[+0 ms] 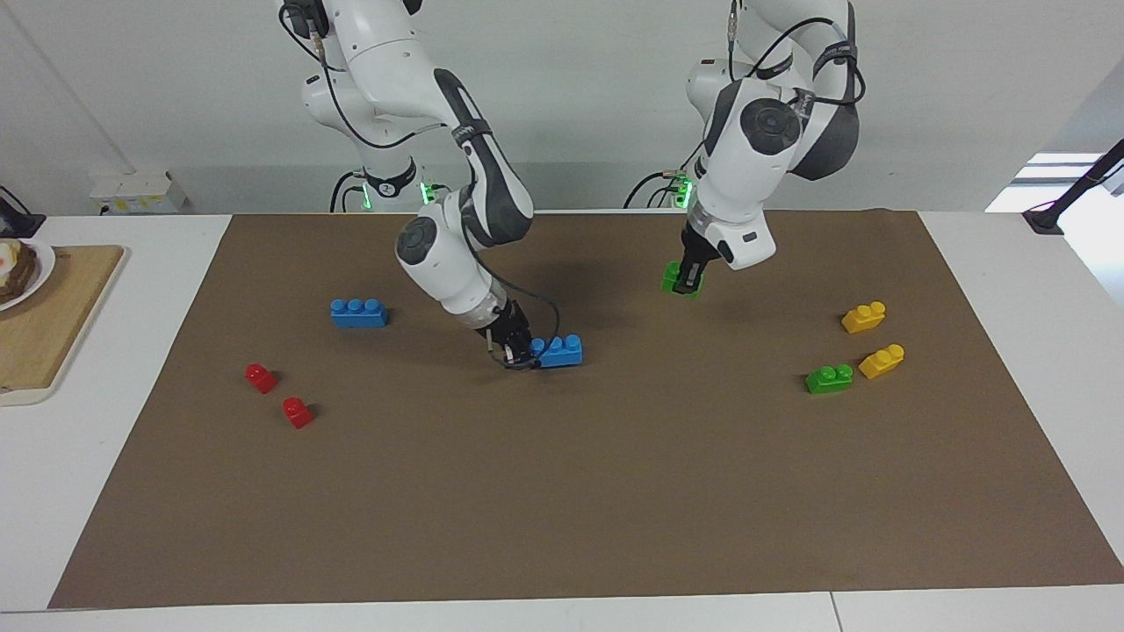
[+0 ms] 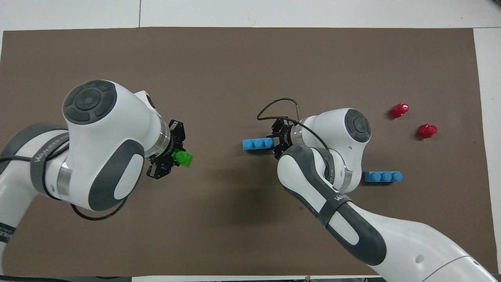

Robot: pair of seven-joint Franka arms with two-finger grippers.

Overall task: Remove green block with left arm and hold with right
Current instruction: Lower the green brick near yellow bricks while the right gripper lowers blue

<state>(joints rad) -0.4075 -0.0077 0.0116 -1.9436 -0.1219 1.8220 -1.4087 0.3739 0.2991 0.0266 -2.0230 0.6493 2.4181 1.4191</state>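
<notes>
My left gripper (image 1: 688,279) (image 2: 175,158) is shut on a small bright green block (image 1: 674,281) (image 2: 184,159) and holds it well above the brown mat (image 1: 562,491), toward the robots' edge. My right gripper (image 1: 524,354) (image 2: 275,143) reaches down near the mat's middle and is shut on one end of a blue three-stud brick (image 1: 562,351) (image 2: 256,144) that it holds just over the mat. The green block and the blue brick are well apart from each other.
A second green brick (image 1: 829,378) and two yellow bricks (image 1: 864,317) (image 1: 882,361) lie toward the left arm's end. Another blue brick (image 1: 358,312) (image 2: 382,177) and two red blocks (image 1: 261,377) (image 1: 298,412) lie toward the right arm's end. A wooden board (image 1: 53,325) sits off the mat.
</notes>
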